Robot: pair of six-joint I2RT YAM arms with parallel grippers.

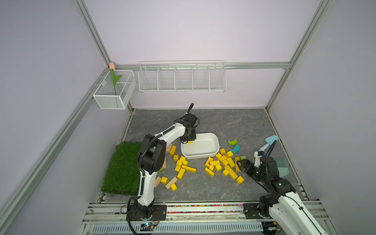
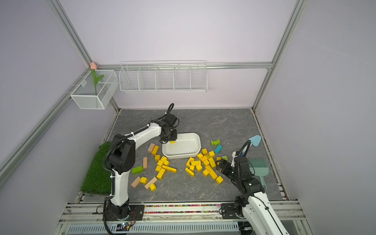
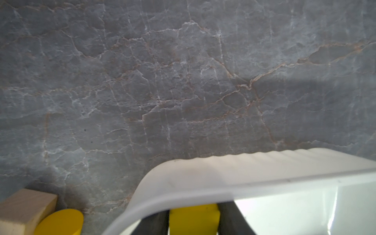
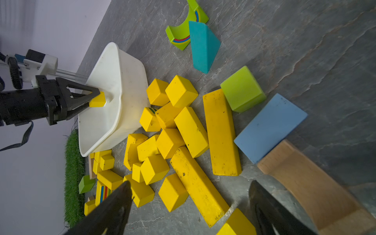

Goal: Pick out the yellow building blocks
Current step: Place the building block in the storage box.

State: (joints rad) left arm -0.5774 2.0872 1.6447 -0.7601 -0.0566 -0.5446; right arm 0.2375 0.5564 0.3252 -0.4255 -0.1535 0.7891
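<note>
Grey marble-look table [image 1: 234, 126] fills the lower centre in both top views. Divided wire rack [image 1: 182, 78] on the back wall, frame centre. Mesh box [image 1: 114, 91] to its left holds a fake tulip [image 1: 112, 65]. Grass mat [image 1: 122, 168] at lower left. Teal brush and dustpan [image 2: 259, 168] sit at the right edge of the table.

White tub [image 1: 200, 156] is mid-frame. left gripper [image 1: 188, 140] points down over the tub's left end, jaws clamped on a yellow cube [image 4: 98, 100]. The cube is over the tub interior; can't tell if it touches the tub.

right gripper [image 4: 190, 184] sits low at right of frame, jaws wide apart and holding nothing. In the right wrist view a long yellow bar [image 4: 200, 187] lies under the gap.

yellow building blocks [image 1: 231, 162] are on the table in two clusters just below the tub. One cluster is lower right, beside the right gripper; the other [image 1: 188, 168] is lower left. Strays lie further lower left among tan blocks [image 2: 144, 162], with a yellow cylinder [image 1: 173, 150] left of the tub.

Non-yellow blocks right of the pile: light blue slab [image 4: 270, 128], lime cube [image 4: 242, 89], teal wedge [image 4: 203, 46], green arch [image 4: 179, 36].

Printed marks: rainbow stripes on the green arch, colour stripes on one yellow block [image 4: 102, 192].
</note>
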